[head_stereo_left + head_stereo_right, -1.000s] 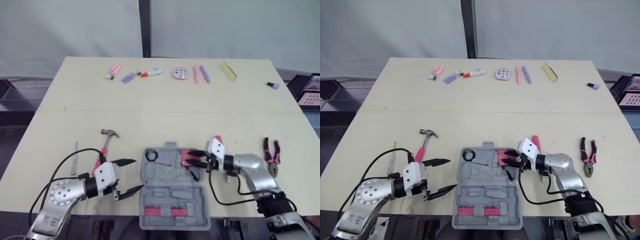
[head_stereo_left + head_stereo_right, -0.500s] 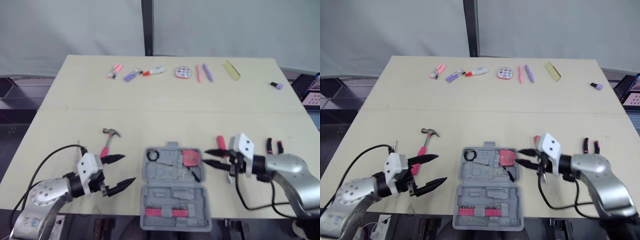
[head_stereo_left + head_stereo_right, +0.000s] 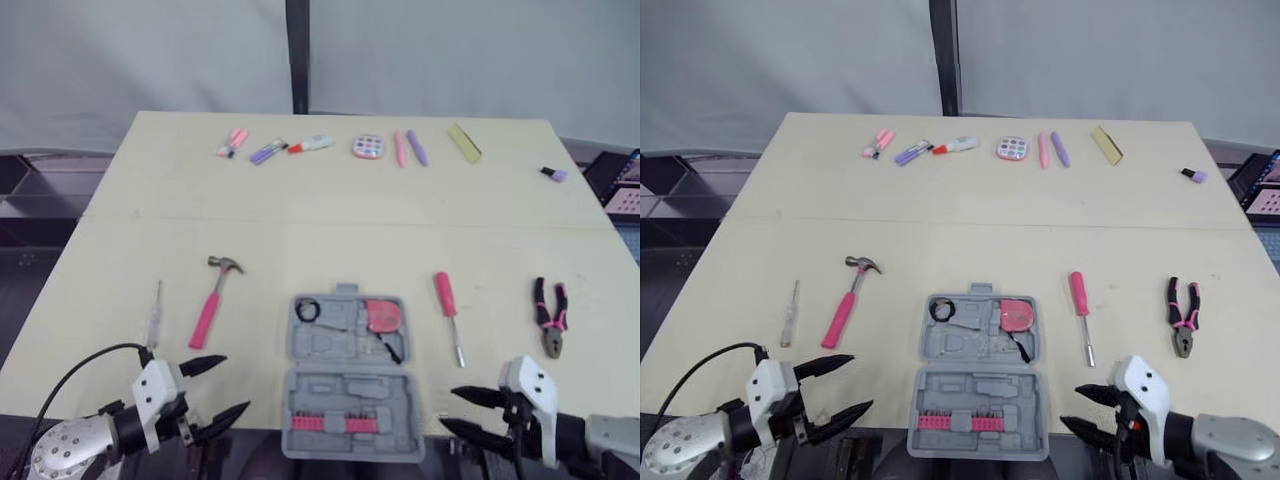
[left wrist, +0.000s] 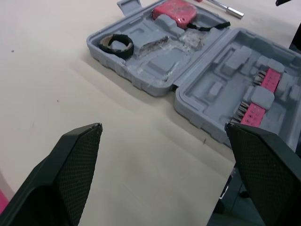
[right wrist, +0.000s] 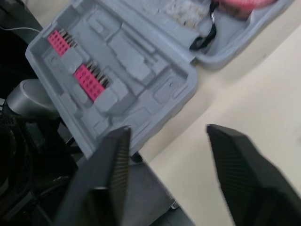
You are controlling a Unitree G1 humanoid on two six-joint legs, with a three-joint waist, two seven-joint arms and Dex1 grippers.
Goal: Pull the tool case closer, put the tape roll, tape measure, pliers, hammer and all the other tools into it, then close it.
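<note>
Left of the tool case (image 3: 332, 346), the hammer (image 3: 212, 302) lies lengthwise away from the robot, pink handle nearest, head at the far end. It is just ahead of the left gripper (image 3: 236, 382), which gapes wide and empty. The right gripper (image 3: 447, 408), only about half open, hangs off the case's right near corner. The hammer looks like the left arm's job: reach forward, jaws across the handle.

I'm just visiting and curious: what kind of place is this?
Probably a robot test lab, not a real workshop: a plain grey curtain backs a pale table, where a pink-handled hammer and an open grey plastic tool case lie neatly spaced out.
</note>
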